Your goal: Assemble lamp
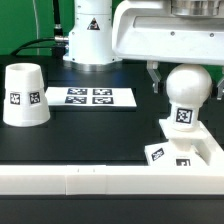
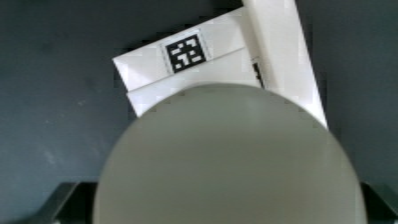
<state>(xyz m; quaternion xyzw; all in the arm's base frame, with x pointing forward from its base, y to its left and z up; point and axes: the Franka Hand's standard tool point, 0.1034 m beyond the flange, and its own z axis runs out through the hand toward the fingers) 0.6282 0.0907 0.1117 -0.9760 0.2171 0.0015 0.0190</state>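
The white ball-headed bulb stands upright on the blocky square base at the exterior view's right, by the rail. My gripper hangs over the bulb with its jaws spread to either side of the ball head; both fingers press against the ball. In the wrist view the bulb head fills the lower picture, the tagged base lies beyond it, and dark fingertips sit in the corners. The tapered shade stands alone at the exterior view's left.
The marker board lies flat at the back middle. A long white rail runs along the front edge and turns up beside the base. The arm's white pedestal stands behind the board.
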